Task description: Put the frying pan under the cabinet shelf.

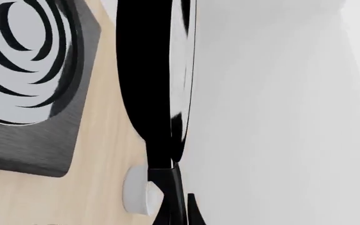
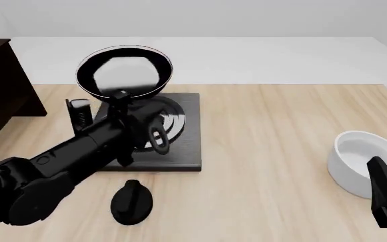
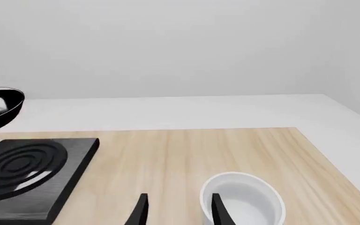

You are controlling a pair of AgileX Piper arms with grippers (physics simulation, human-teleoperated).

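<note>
Pale wooden table (image 2: 281,131) on a white floor, plain grey-white backdrop. Item, far left: the cabinet shelf (image 2: 2,91), dark brown, only its side panel and top corner in the front view, cut by the left edge. Item, left of centre: black square stove plate (image 2: 173,136) with grey rings, flat on the table. Item: the left arm (image 2: 66,161), reaching in from the near left, its gripper (image 2: 121,101) closed on the pan's handle, fingers largely hidden behind the wrist. Item: the frying pan (image 2: 124,71), held in the air above the far edge of the stove plate, tipped steeply so its pale inner base faces the camera; the left wrist view shows it edge-on (image 1: 146,79), clear of the table. It sits right of the cabinet, well apart from it, not yet under the shelf. Item, near right: white bowl (image 2: 358,161) on the table, with the right gripper (image 3: 176,208) idle just before it, fingers spread and empty. Item, near centre: small black knob (image 2: 131,201) lying on the table. Risks, as judged: with the pan tilted so far, its rim could catch the top board or side panel on the sweep left; the narrow handle grip could let the pan rotate or slip; a low pass could scrape the stove plate.
</note>
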